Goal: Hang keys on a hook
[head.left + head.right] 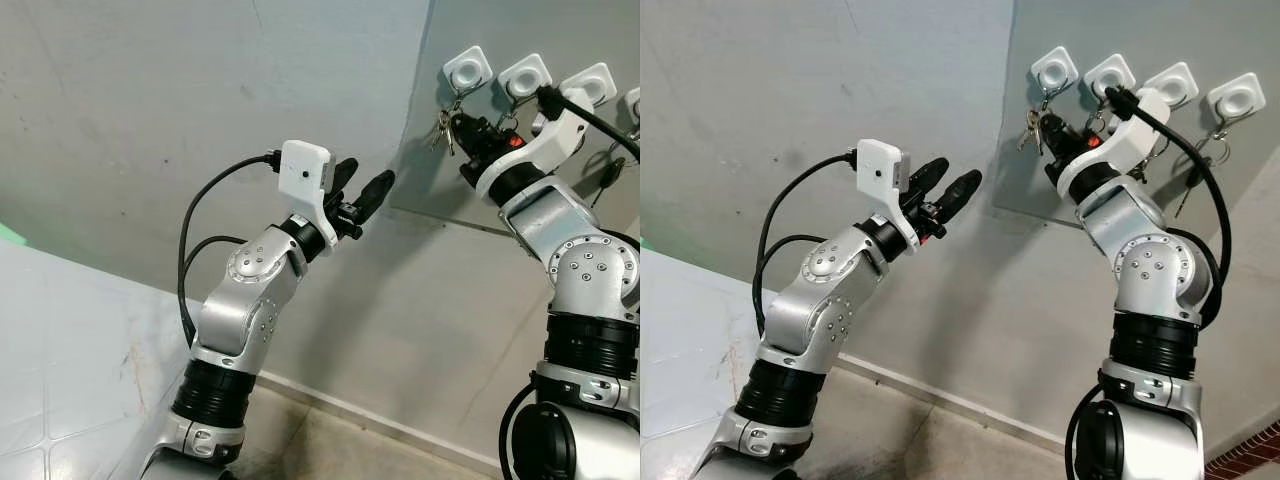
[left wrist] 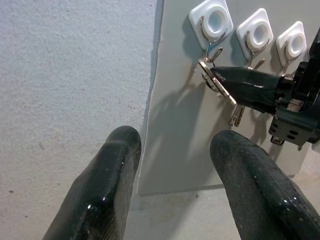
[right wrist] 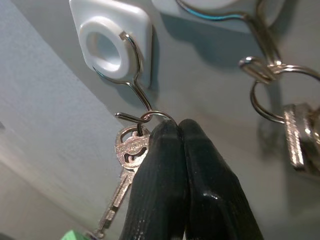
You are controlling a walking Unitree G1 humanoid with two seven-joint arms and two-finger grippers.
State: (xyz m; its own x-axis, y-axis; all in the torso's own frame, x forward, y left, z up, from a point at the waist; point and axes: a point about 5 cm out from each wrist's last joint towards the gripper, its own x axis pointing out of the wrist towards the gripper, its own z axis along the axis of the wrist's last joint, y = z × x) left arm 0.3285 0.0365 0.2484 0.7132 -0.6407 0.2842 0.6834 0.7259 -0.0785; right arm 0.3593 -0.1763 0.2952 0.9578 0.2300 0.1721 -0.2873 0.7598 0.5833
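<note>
A row of white square hooks is fixed to a grey panel (image 1: 425, 185) on the wall. My right gripper (image 3: 176, 129) is raised to the leftmost hook (image 3: 112, 45) and is shut on the ring of a bunch of silver keys (image 3: 131, 147). The ring rests against the bottom curl of that hook's wire, and the keys (image 1: 441, 128) dangle below it. My left gripper (image 1: 365, 178) is held up to the left of the panel, open, holding nothing and apart from the keys. From the left wrist camera the right gripper's fingers (image 2: 245, 85) reach in just under the leftmost hook (image 2: 212, 22).
The neighbouring hooks (image 1: 525, 75) (image 1: 590, 85) also carry keys, one bunch (image 3: 300, 135) close beside my right fingers. A dark key (image 1: 1195, 175) hangs behind my right arm. Bare grey wall (image 1: 150, 130) lies to the left, and the floor (image 1: 330, 445) is below.
</note>
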